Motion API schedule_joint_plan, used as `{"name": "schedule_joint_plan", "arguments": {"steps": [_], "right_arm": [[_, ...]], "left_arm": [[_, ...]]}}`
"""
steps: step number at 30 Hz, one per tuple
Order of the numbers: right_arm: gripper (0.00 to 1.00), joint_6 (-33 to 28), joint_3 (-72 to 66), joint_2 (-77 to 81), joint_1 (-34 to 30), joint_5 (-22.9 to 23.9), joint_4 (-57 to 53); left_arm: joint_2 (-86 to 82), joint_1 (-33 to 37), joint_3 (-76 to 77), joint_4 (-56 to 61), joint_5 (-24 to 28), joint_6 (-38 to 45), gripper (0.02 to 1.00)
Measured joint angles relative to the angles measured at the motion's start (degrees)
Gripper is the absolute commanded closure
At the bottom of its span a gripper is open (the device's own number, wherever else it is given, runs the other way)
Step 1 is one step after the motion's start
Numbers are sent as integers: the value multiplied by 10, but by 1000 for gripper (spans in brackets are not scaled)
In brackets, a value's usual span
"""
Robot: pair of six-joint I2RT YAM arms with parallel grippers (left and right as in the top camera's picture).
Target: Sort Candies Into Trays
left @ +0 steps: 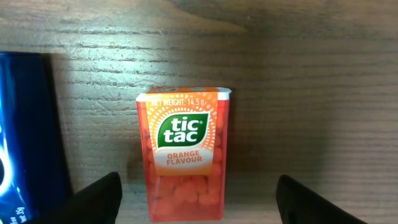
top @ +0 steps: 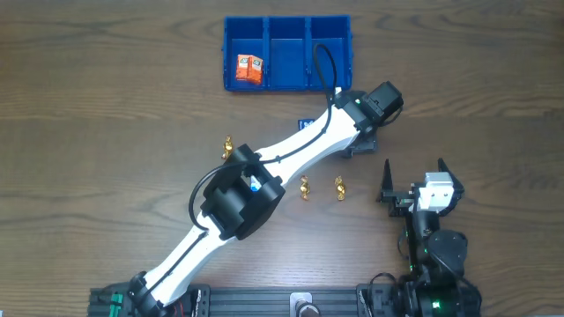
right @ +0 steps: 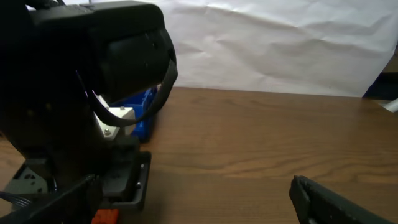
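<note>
At the left of the wooden table (top: 106,132) a gold foil-wrapped candy (top: 227,147) lies alone. Above it in the top view stands the blue tray (top: 224,53), three compartments in a row, with two orange mint boxes (top: 249,69) in the leftmost. Two more gold candies (top: 305,187) lie side by side near the middle, just beside the left arm. Further right, a blue packet (left: 25,137) lies near the orange mint box (left: 184,155), which rests flat on the wood, apart from the packet. The left gripper (left: 198,186) hangs over that box, its fingers spread wide to either side and nothing held. To pick well, I judge it should come straight down, centred across the box's long sides, and close only once both pads are below the top face. The finger on the packet's side has the tighter gap, so drifting that way risks snagging the packet. The carry to the tray needs a lift above its wall first, and the wood between gives room to swing. At the right, the right gripper (top: 415,169) sits near its base, wide open and holding nothing, well off that path.
</note>
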Motion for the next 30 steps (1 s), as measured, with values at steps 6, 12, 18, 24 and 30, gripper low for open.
{"name": "schedule_joint_plan", "arguments": {"steps": [6,12,18,24,30], "right_arm": [[3,0,0,0,0,0,0],[3,0,0,0,0,0,0],[3,0,0,0,0,0,0],[3,0,0,0,0,0,0],[3,0,0,0,0,0,0]], "left_arm": [[9,1,0,10,-2,-3,621],[9,5,0,11,-2,-1,667],[-22,25,-7,9,-38,31,652],[-229,118,-8,-9,-112,120,649],[-256,247,5,-15,-104,206,647]]}}
